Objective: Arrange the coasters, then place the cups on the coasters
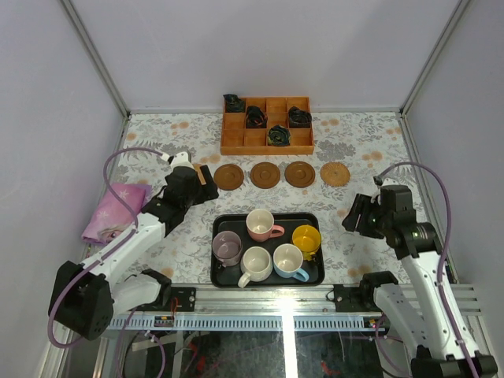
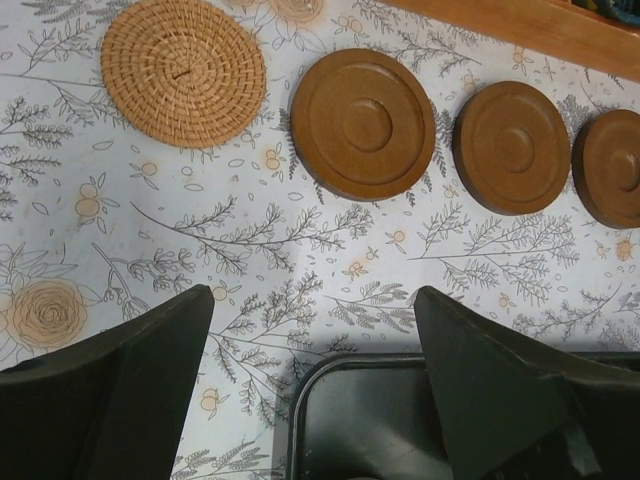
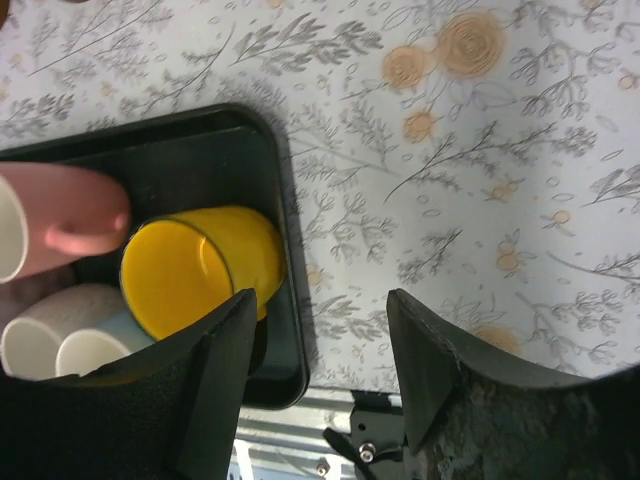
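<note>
Coasters (image 1: 265, 175) are laid out in a row on the flowered tablecloth (image 1: 354, 142), between the black tray (image 1: 309, 220) and the orange wooden box (image 1: 252, 148). Three brown wooden discs are flanked by a tan woven coaster (image 1: 335, 173) at the right end and a second woven coaster (image 2: 183, 70) at the left end, which is largely hidden by the left arm (image 1: 142, 236) in the top view. Neighbours are kept apart, and no cup is set on any of them. The arranging is judged done and the cups are judged the step in hand.

The left gripper (image 2: 312, 292) is held open and empty over the tray's far left corner. The right gripper (image 3: 320, 296) is likewise open and empty beside the tray's right edge, with the yellow cup (image 3: 195, 270) nearest to it.

That cup is best taken first, by the wall facing away from the close-standing pink cup (image 1: 260, 224). It should be lifted clear of the tray's lip and set down centred on a coaster.

All five cups are held upright in the tray: pink, yellow, mauve-grey cup (image 1: 227, 247), white cup (image 1: 256, 264) and light blue cup (image 1: 287, 260). Nothing is seen inside them. Small dark bundles (image 1: 256, 116) are kept in four of the box's compartments.
</note>
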